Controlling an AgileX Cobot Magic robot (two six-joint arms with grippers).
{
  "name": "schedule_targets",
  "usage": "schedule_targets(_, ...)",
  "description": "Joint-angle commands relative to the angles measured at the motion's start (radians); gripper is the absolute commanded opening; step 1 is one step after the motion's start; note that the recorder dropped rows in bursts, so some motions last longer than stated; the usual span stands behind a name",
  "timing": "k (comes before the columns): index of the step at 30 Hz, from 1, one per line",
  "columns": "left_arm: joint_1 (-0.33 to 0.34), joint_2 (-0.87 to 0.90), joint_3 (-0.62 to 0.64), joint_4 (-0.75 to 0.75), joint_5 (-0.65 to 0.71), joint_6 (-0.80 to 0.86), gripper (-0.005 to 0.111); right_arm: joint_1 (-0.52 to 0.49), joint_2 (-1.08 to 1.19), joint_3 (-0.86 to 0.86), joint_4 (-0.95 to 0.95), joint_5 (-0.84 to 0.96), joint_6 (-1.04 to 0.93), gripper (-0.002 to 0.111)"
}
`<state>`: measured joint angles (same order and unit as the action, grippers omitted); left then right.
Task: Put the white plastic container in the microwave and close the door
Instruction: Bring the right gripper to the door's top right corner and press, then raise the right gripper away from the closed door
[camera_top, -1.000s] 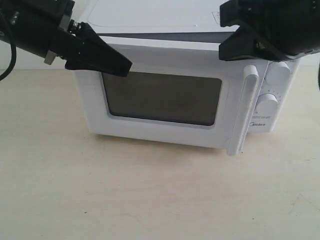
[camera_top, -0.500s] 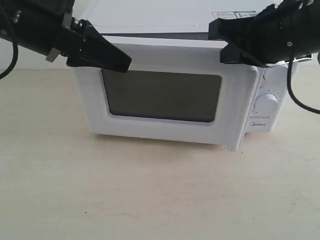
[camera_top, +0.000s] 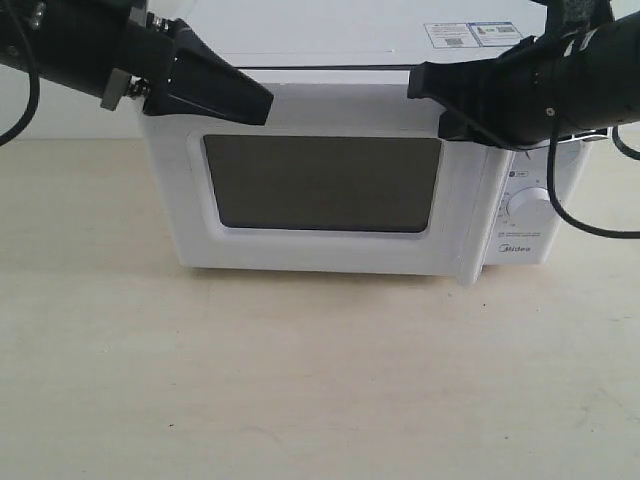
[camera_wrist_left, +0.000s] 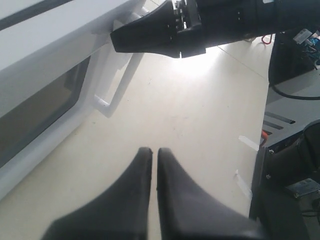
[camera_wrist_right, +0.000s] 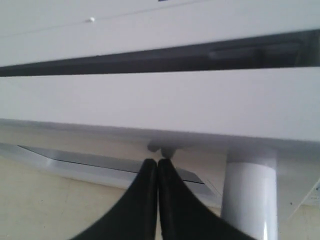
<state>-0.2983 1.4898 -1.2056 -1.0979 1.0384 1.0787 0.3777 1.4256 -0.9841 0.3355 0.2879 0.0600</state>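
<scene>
The white microwave stands at the back of the table. Its door, with a dark mesh window, lies almost flush against the body, and a thin dark slit shows along the top. My right gripper is shut, its tips against the door's upper right, beside the bar handle. My left gripper is shut on nothing and hovers at the door's upper left corner. The white plastic container is hidden from every view.
Stickers lie on the microwave's top. A round knob shows on the control panel, below my right arm. The pale table stretches out in front. Black equipment stands past the table's edge in the left wrist view.
The door has swung from ajar to nearly flush with the microwave. My right gripper moved down against the door's top. My left gripper rose slightly.
</scene>
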Motion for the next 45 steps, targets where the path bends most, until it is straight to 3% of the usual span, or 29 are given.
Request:
schedule_targets(1,-0.003,-0.005,-0.005,-0.02,0.01,-0.005,0.004,-0.008,0.017,-0.001,-0.004,-0.13,0.015,0.0)
schedule_targets(20,-0.003,-0.005,-0.005,-0.02,-0.021,0.018,0.004,-0.008,0.017,-0.001,-0.004,-0.233,0.028,0.0)
schedule_targets(34,-0.003,-0.005,-0.005,-0.02,-0.03,0.018,0.004,-0.008,-0.204,-0.001,-0.023,-0.011,0.017,0.0)
schedule_targets(45,-0.003,-0.005,-0.005,-0.02,-0.03,0.018,0.004,-0.008,-0.378,-0.001,-0.03,0.38,-0.013,0.0)
